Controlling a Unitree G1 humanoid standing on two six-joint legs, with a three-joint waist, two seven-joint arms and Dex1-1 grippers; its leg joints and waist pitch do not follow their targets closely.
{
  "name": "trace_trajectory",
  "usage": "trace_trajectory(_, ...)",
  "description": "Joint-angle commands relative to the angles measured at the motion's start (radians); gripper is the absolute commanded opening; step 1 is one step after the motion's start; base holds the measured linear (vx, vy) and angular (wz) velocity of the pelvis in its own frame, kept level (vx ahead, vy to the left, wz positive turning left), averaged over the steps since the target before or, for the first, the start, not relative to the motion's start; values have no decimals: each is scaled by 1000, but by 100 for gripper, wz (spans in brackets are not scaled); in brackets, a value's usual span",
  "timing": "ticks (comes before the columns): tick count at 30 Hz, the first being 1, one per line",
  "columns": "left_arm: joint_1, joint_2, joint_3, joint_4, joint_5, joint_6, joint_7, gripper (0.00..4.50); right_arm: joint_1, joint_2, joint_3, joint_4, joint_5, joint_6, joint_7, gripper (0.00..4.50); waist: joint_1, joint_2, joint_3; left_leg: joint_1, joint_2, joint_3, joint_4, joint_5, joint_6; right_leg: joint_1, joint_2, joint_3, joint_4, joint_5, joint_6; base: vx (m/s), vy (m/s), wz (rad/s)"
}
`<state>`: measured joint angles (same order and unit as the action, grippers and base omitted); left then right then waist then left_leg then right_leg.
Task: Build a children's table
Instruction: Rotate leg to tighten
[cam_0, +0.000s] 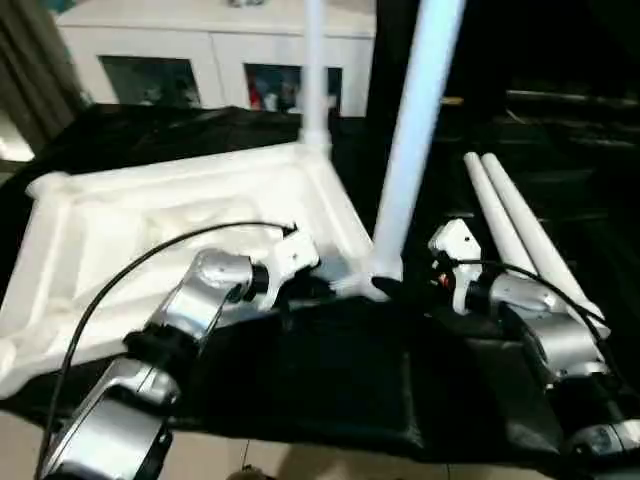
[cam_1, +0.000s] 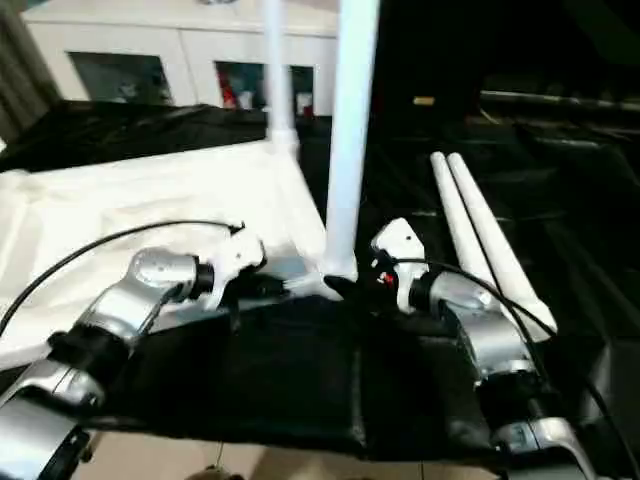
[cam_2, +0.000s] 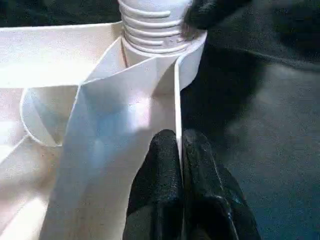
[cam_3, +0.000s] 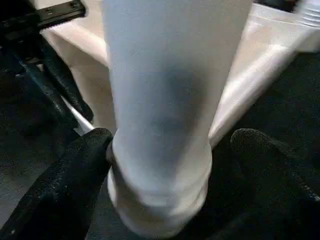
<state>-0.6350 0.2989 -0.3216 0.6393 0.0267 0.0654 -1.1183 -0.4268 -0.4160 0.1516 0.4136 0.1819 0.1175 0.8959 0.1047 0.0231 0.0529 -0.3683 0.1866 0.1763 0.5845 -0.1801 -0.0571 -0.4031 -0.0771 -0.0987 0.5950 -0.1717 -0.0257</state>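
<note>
The white tabletop (cam_0: 150, 220) lies underside up on black cloth. One white leg (cam_0: 314, 80) stands upright in its far corner socket. A second leg (cam_0: 415, 120) stands, slightly tilted, in the near corner socket (cam_2: 155, 30). My left gripper (cam_2: 179, 137) is shut on the tabletop's thin rim wall just beside that socket. My right gripper (cam_3: 172, 145) straddles the base of the near leg with its jaws open: one finger (cam_3: 75, 170) touches the leg, while the other finger (cam_3: 265, 155) stands apart from it. Two more legs (cam_0: 515, 225) lie side by side at the right.
The black cloth (cam_0: 340, 380) covers the work surface, whose front edge is close to me. A white glass-door cabinet (cam_0: 200, 50) stands behind. A black cable (cam_0: 120, 280) arcs over my left forearm above the tabletop.
</note>
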Motion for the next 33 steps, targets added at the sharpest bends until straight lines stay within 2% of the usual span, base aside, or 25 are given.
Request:
trace_trajectory(1,3,-4,-4,-39,-44,-8,-39,0,3,-11,5,-20,-3,6,13,417,-1,-5,-63,13,52,-12,-65,-225,62,53,-82,58,-79,-278,-198,0,0,0)
trace_trajectory(4,8,-1,1,-45,-42,-10,-43,0,3,-13,5,-21,-2,13,28,417,-1,-7,-64,12,51,-15,-67,-235,48,55,-82,58,-80,-297,-183,0,0,0)
trace_trajectory(5,9,0,2,-47,-41,-9,-42,0,2,-14,7,-20,-2,14,34,417,-1,-20,-65,10,50,-13,-66,-223,51,57,-82,59,-79,-284,-181,0,0,0)
trace_trajectory(7,17,6,5,-65,-41,2,-46,0,2,-14,10,-21,-2,16,53,402,2,-13,-67,9,50,-13,-64,-199,57,56,-83,59,-74,-259,-187,0,0,0)
trace_trajectory(8,18,6,5,-68,-41,4,-47,0,2,-13,10,-20,-2,16,54,402,3,-17,-68,7,50,-13,-63,-182,64,58,-84,59,-70,-238,-192,0,0,0)
trace_trajectory(12,23,9,9,-80,-40,12,-51,0,0,-8,10,-20,4,18,57,355,6,-17,-70,5,48,-12,-59,-148,77,59,-82,58,-66,-203,-198,0,0,0)
trace_trajectory(16,23,9,11,-79,-38,14,-51,0,1,-4,13,-20,2,20,66,336,6,-16,-68,7,48,-11,-59,-161,75,58,-82,58,-69,-227,-193,0,0,0)
trace_trajectory(22,24,12,11,-81,-36,20,-52,0,1,2,9,-4,-5,13,60,283,7,-17,-70,6,48,-12,-59,-153,73,58,-82,58,-68,-227,-188,0,0,0)
trace_trajectory(26,26,10,12,-81,-37,24,-48,0,-1,11,1,13,-10,10,34,276,7,-15,-71,6,48,-12,-58,-145,75,59,-82,58,-65,-210,-194,0,0,0)
trace_trajectory(28,13,-12,27,-51,-24,41,18,0,-20,55,-43,72,-5,43,-74,275,3,-15,-69,5,47,-11,-58,-147,71,57,-82,59,-66,-211,-202,0,0,0)
trace_trajectory(30,-18,-55,54,12,-11,61,128,0,-54,109,-98,186,-2,54,-216,275,-7,-12,-67,8,44,-13,-60,-180,46,55,-82,55,-74,-268,-193,0,0,0)
trace_trajectory(31,-29,-69,60,33,-6,64,162,0,-67,124,-112,222,-4,53,-263,274,-9,-11,-66,11,43,-14,-61,-203,35,56,-82,53,-79,-308,-183,0,0,0)
trace_trajectory(32,-29,-69,60,33,-6,64,162,0,-67,124,-112,222,-4,53,-263,274,-9,-11,-66,11,43,-14,-61,-203,35,56,-82,53,-79,-308,-183,0,0,0)
trace_trajectory(33,-64,-113,79,93,11,91,282,0,-106,167,-149,316,-19,52,-441,274,-16,-8,-65,13,45,-15,-63,-224,25,53,-81,55,-82,-327,-175,0,0,0)
